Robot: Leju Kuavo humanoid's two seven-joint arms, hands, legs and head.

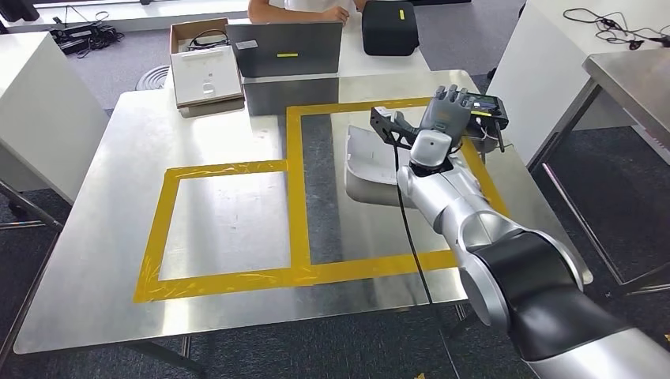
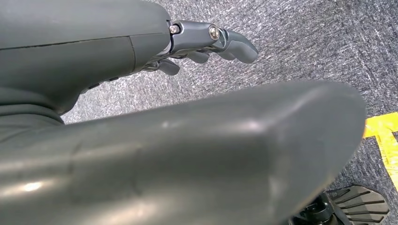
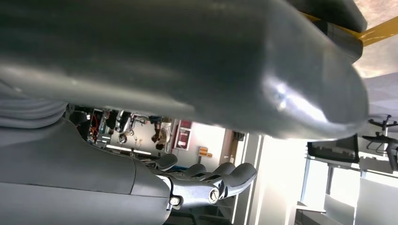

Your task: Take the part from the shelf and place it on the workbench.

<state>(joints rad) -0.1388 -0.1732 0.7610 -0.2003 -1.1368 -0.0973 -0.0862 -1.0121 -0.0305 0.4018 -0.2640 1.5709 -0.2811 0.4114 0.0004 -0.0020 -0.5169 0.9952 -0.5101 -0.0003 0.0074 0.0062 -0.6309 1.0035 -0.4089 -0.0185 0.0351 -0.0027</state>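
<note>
The part point(image 1: 370, 164), a pale grey moulded shell, lies on the steel workbench point(image 1: 237, 142) inside the right yellow-taped rectangle point(image 1: 294, 197). My right hand point(image 1: 445, 112) hovers just above the part's far right edge, fingers spread and pointing away from me, holding nothing. In the right wrist view the right hand point(image 3: 164, 70) has its thumb and fingers point(image 3: 211, 180) apart with only the room between them. My left hand point(image 2: 178, 150) hangs over grey carpet, its fingers point(image 2: 211, 42) loosely extended and empty.
A black device point(image 1: 486, 112) with a small display sits just beyond my right hand. At the bench's far edge stand a grey laptop point(image 1: 288, 47), a cardboard box point(image 1: 207, 67) and a black case point(image 1: 389, 28), with a person point(image 1: 300, 8) behind. Another steel table point(image 1: 632, 71) stands right.
</note>
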